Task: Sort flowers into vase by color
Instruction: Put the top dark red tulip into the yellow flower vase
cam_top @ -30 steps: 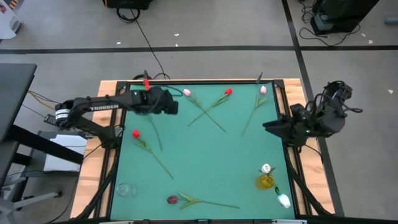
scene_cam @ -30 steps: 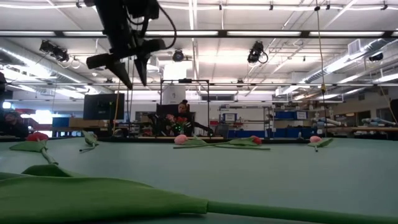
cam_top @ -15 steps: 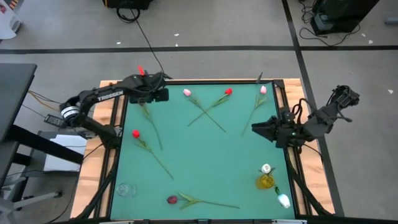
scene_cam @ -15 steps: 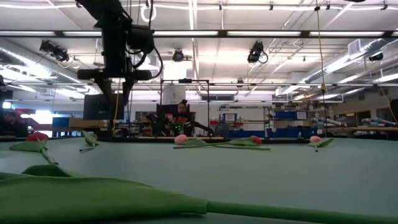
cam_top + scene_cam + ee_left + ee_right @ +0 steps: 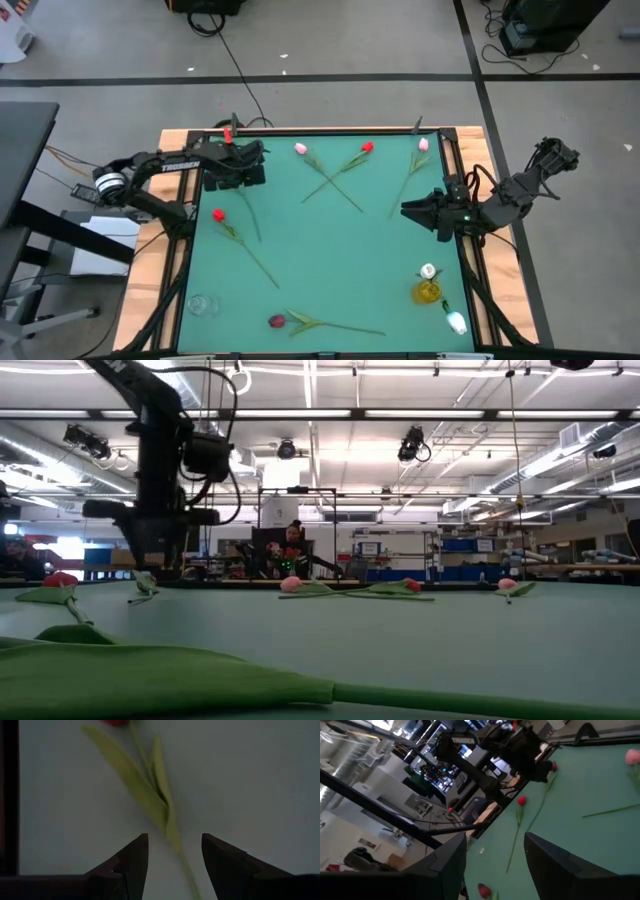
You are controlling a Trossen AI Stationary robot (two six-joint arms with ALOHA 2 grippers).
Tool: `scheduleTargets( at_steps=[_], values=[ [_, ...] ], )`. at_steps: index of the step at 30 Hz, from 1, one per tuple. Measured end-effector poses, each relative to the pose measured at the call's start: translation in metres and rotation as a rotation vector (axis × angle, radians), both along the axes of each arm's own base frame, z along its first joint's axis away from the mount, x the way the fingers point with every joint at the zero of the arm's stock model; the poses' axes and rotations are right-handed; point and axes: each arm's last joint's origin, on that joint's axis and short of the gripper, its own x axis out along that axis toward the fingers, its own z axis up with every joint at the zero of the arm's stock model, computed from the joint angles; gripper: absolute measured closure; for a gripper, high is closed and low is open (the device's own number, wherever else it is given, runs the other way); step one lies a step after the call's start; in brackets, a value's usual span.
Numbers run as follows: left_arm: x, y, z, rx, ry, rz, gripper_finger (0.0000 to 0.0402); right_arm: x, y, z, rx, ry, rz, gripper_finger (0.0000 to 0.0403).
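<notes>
Left gripper [image 5: 172,851] low over the far-left corner of the green counter [image 5: 330,250], fingers [image 5: 134,857] half open astride a thin green stem, not clamped on it; red flower [image 5: 116,722] of that stem just ahead, leaves between. Right gripper [image 5: 408,209] at the right edge, fingers parted too, holding nothing (pointed across the mat). Other flowers lying loose: pink [image 5: 300,148] and red [image 5: 367,147] crossed at the far side, pink [image 5: 423,143] far right, red [image 5: 218,214] left, maroon [image 5: 276,320] near edge. White flower [image 5: 428,270] standing in the yellow vase [image 5: 428,291]; clear vase [image 5: 201,305] near left.
</notes>
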Motion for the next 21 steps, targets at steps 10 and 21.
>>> scheduleTargets(
  at_steps=[10,21],
  values=[
    [-0.016,0.001,-0.039,-0.003,-0.154,0.086,0.0223,0.002,-0.011,-0.001,0.025,0.026,0.015,0.0196],
    [-0.016,-0.001,-0.038,0.014,-0.15,-0.004,0.0385,0.006,-0.018,-0.002,0.048,0.029,-0.018,0.023]
  ],
)
